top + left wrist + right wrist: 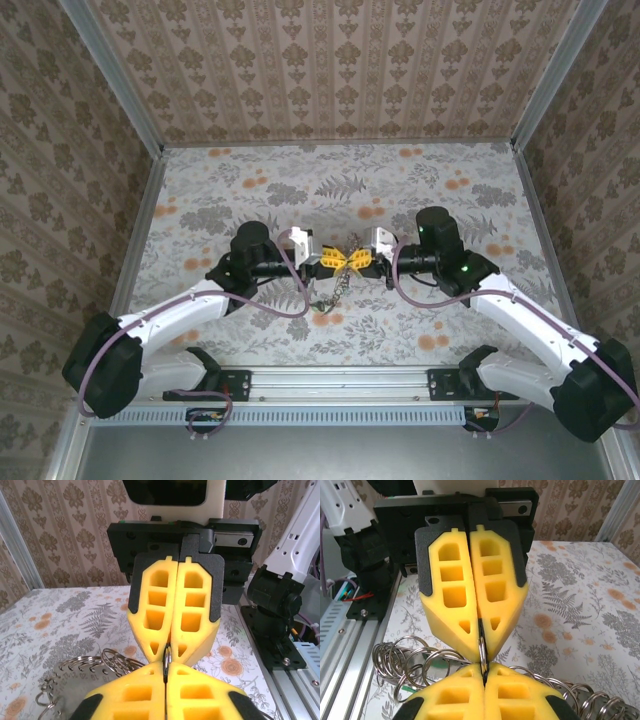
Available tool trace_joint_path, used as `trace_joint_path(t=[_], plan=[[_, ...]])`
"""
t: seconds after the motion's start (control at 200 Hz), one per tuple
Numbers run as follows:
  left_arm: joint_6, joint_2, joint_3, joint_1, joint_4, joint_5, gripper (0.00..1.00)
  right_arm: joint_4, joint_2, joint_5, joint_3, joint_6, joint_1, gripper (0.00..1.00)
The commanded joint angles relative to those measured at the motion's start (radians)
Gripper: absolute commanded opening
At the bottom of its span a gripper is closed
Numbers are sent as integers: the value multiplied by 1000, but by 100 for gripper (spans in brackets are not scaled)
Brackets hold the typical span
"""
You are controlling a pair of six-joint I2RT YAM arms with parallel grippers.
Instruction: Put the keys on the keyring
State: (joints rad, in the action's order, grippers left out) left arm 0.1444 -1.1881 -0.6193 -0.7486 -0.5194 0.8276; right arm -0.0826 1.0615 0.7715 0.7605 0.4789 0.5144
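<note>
Grippers are meeting tip to tip above mid-table. The left gripper (341, 260) and right gripper (354, 260) are both clamping shut on the keyring (481, 650), a thin metal loop held edge-on. A chain of rings (332, 295) is dangling beneath. They are probably prying the loop open; the next move is calling for a small opposing twist without slipping. Both arms are reaching inward, wrists facing.

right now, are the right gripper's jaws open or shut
Shut. The right gripper has its yellow jaws pressed together, pinching a small metal ring at the tips.
</note>
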Motion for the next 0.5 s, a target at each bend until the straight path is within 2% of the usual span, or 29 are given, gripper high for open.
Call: trace_joint_path(t=[0.0,0.105,0.27,0.42,0.495], plan=[[83,26,-62,-9,157,-27,12,-128,-9,-111,61,62,19,0],[130,11,-88,-9,283,-38,16,-263,30,-220,131,137,63,0],[122,-27,-112,-9,309,-68,17,-347,69,-356,187,184,121,0],[107,-61,-135,-9,322,-82,18,-350,80,-370,189,201,134,0],[110,-74,-143,-10,324,-69,14,-344,79,-362,190,205,134,0]])
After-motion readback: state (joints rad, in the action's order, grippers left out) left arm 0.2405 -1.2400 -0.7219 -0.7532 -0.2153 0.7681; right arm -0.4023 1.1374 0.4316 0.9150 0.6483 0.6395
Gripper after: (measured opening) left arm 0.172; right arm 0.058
